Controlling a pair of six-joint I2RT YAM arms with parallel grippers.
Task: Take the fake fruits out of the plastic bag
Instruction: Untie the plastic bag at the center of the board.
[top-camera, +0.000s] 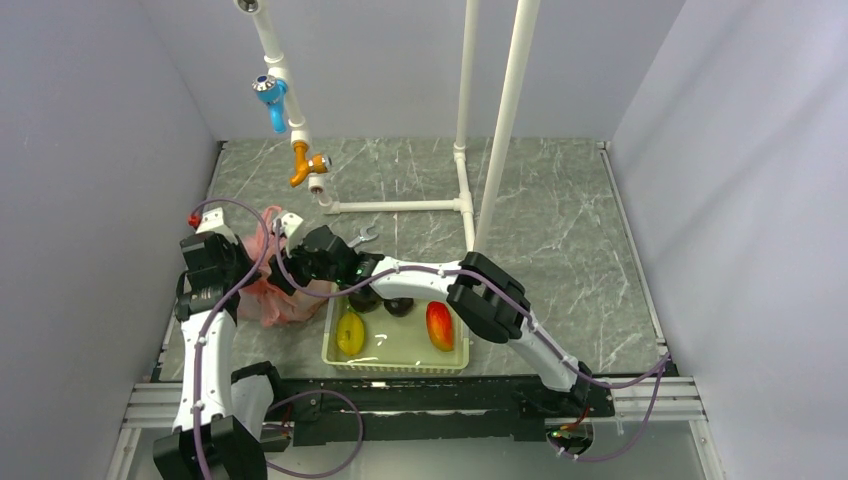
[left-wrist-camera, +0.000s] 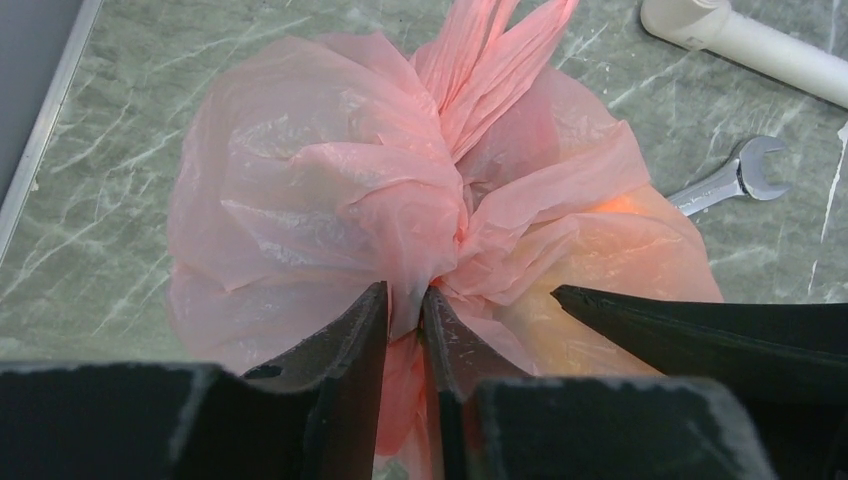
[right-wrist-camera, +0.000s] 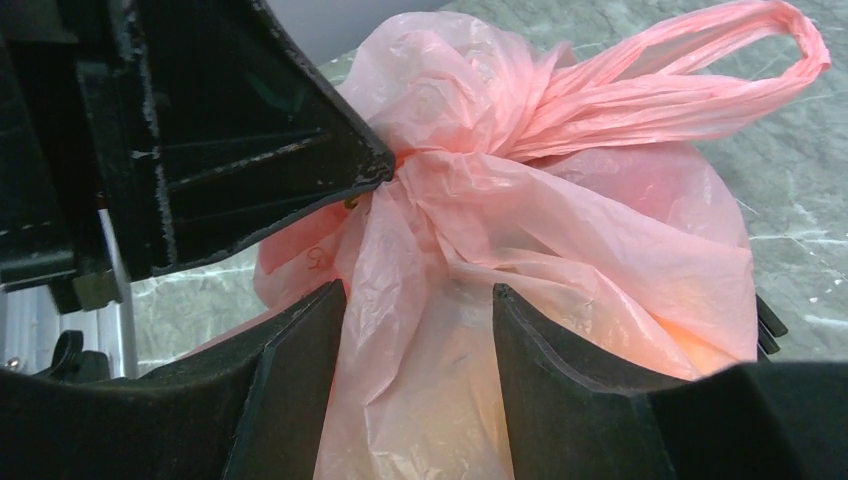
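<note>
The pink translucent plastic bag (top-camera: 262, 300) lies bunched on the marble table left of the basket, its handles (right-wrist-camera: 700, 80) twisted together. My left gripper (left-wrist-camera: 405, 300) is shut, pinching a gathered fold of the bag (left-wrist-camera: 330, 190) near the knot. My right gripper (right-wrist-camera: 418, 310) reaches in from the right, its fingers (right-wrist-camera: 300, 350) still partly open around a bulging part of the bag (right-wrist-camera: 600, 240), with plastic pressed against both. Its finger also shows in the left wrist view as a right finger (left-wrist-camera: 700, 325). The fake fruits are hidden inside; only a yellow-orange glow (left-wrist-camera: 620, 250) shows through. From above, the left gripper (top-camera: 249, 266) and right gripper (top-camera: 292, 280) meet over the bag.
A pale green basket (top-camera: 395, 358) right of the bag holds a yellow oval fruit (top-camera: 350, 332), two dark round fruits (top-camera: 400, 306) and a red-orange mango-like fruit (top-camera: 439, 325). A wrench (top-camera: 363, 236) lies behind it. A white pipe frame (top-camera: 400, 207) with a tap (top-camera: 305, 165) stands behind.
</note>
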